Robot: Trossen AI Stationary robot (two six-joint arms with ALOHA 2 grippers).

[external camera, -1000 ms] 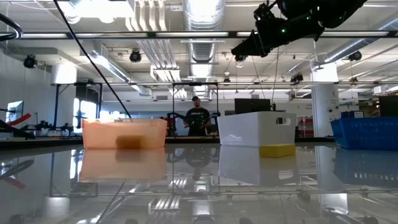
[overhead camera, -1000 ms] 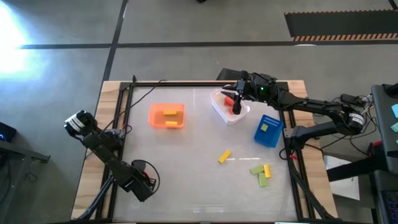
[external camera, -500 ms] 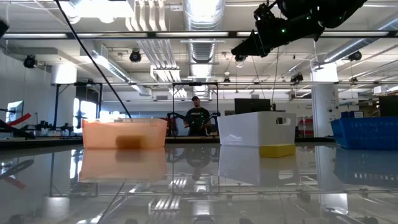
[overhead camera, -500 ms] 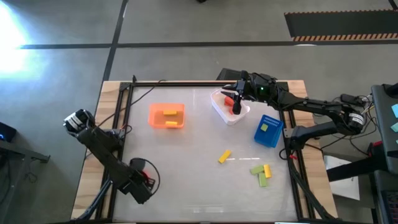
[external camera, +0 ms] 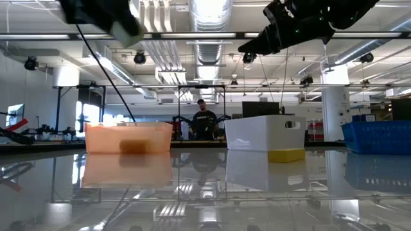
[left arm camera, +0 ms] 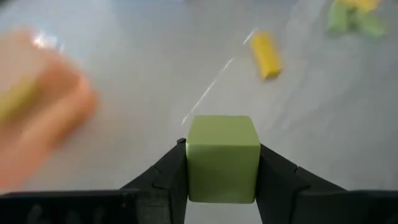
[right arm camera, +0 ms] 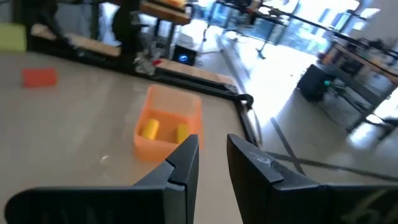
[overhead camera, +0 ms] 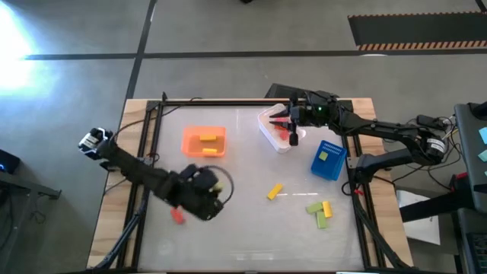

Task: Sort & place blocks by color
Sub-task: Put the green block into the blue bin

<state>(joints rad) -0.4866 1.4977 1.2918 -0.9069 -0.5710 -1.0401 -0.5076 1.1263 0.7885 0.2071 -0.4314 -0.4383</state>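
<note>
While clamped between the two dark fingers of the left gripper (left arm camera: 222, 163), a light green block (left arm camera: 222, 158) fills the jaw gap with both fingers pressed on its sides; seen best in the left wrist view. From above, left gripper (overhead camera: 204, 194) placed over the table (overhead camera: 243, 236) between the orange bin (overhead camera: 204, 141) and the near edge, toward the left side. Right gripper (overhead camera: 293, 128) raised above the white bin (overhead camera: 268, 131) near the far edge; in the right wrist view, fingers (right arm camera: 184, 160) parted by a narrow empty gap, holding nothing.

Blocks: small, rectangular, in red, yellow and light green. Two yellow blocks (overhead camera: 205, 144) inside the orange bin. One light green block (overhead camera: 323, 156) inside the blue bin (overhead camera: 328, 160) by the right edge. Loose yellow block (overhead camera: 275, 191) lying alone on the table near the middle. Cluster of green and yellow blocks (overhead camera: 319, 211) closer to the near right corner, touching one another. Red block (overhead camera: 178, 217) on the table just beside the left gripper, toward the near edge.

Low view: orange bin (external camera: 128, 137), white bin (external camera: 264, 132) and blue bin (external camera: 377, 136) in a row, a yellow block (external camera: 286, 154) at the white bin's base, a person standing in the room beyond.
</note>
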